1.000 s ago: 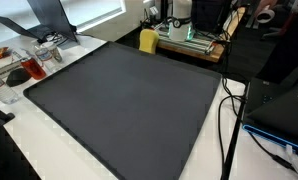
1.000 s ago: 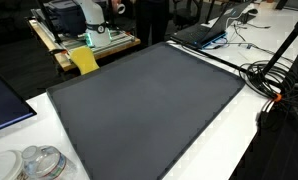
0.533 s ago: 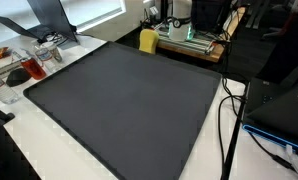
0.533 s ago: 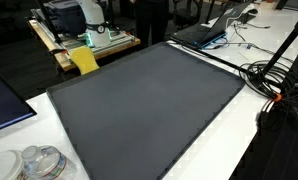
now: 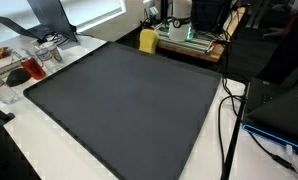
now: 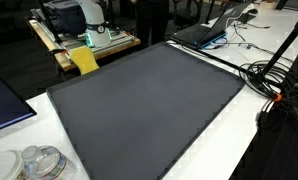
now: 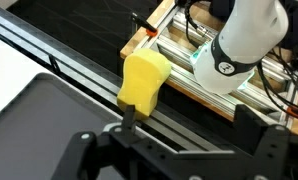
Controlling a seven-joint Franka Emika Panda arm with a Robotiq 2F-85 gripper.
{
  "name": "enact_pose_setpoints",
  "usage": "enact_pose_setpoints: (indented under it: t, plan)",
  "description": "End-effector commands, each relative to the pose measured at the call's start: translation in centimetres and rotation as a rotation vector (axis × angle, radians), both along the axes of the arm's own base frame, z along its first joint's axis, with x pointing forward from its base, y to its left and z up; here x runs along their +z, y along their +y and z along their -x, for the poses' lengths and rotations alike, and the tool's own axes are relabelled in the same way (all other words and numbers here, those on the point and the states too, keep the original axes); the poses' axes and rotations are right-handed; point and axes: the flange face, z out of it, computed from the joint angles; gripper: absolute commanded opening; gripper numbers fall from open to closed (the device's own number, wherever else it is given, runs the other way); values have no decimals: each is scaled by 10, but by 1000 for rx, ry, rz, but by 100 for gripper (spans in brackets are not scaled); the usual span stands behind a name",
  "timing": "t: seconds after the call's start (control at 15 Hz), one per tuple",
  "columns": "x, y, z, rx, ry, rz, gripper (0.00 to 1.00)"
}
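A yellow sponge-like block stands at the far edge of the large black mat, seen in both exterior views, block (image 5: 148, 40) (image 6: 84, 60) and mat (image 5: 129, 100) (image 6: 149, 100). In the wrist view the block (image 7: 144, 80) sits just beyond the mat's edge, by a wooden-framed platform (image 7: 179, 70). My gripper (image 7: 189, 125) is open and empty, its fingers wide apart. The left fingertip (image 7: 129, 116) is just in front of the block's lower left corner. The gripper itself does not show in either exterior view.
The white robot base (image 7: 239, 40) stands on the platform behind the block. Clear containers and red items (image 5: 29, 65) lie on the white table beside the mat; a lidded container (image 6: 34, 162) too. Laptops (image 6: 204, 33) (image 5: 284, 110) and black cables (image 6: 269, 75) border the mat.
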Motion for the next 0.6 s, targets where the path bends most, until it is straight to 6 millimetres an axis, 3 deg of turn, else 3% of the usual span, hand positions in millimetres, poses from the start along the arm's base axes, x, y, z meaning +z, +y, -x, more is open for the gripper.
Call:
enact_pose_setpoints:
  t: [0.0, 0.53]
  plan:
    - [-30, 35, 19, 83, 12, 78, 100]
    - [-106, 90, 59, 64, -95, 82, 100]
